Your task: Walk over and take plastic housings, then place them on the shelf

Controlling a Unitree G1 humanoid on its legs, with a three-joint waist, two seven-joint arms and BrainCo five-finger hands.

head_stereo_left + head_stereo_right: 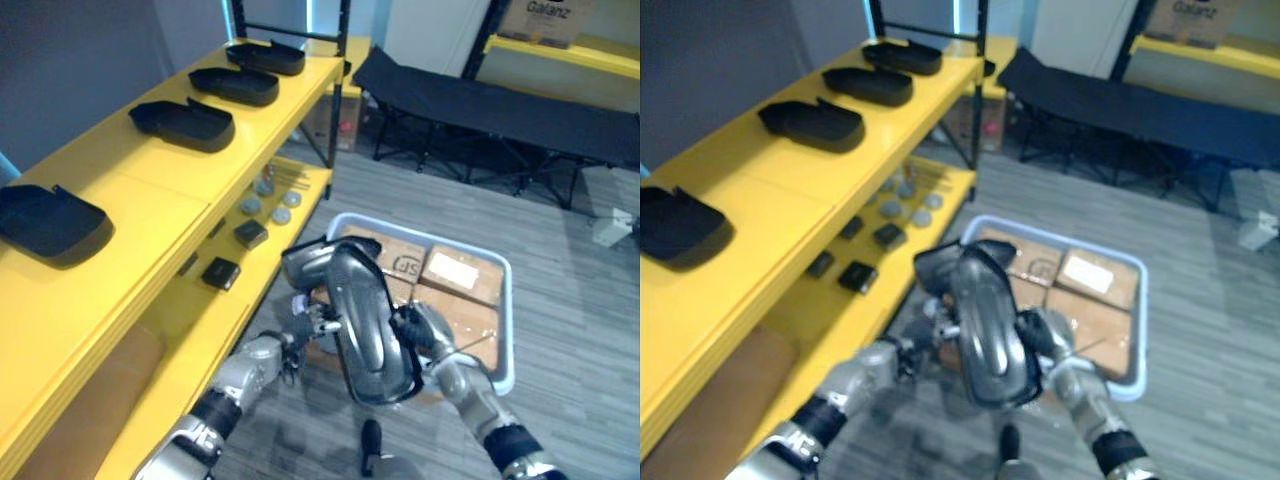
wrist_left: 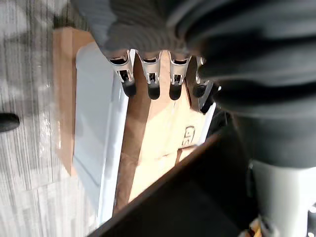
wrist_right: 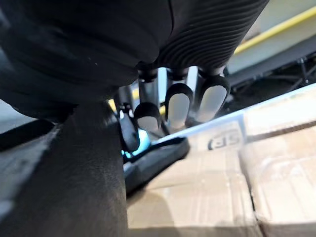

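- Dark plastic housing [image 1: 365, 330] is at lower centre, up on its edge over the white bin [image 1: 508, 310]. Its long axis is near vertical and leans toward the lower right.
- Right robot hand [image 1: 422, 330] is curled onto its right edge.
- Left robot hand [image 1: 308, 322] props the left side, fingers fairly straight.

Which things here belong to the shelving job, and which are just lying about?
Job: glossy dark plastic housing carried between left hand and right hand; yellow shelf; four black plastic housings on it.
Lying about: pale plastic crate of cardboard boxes; small black blocks; grey discs; black folding cot.
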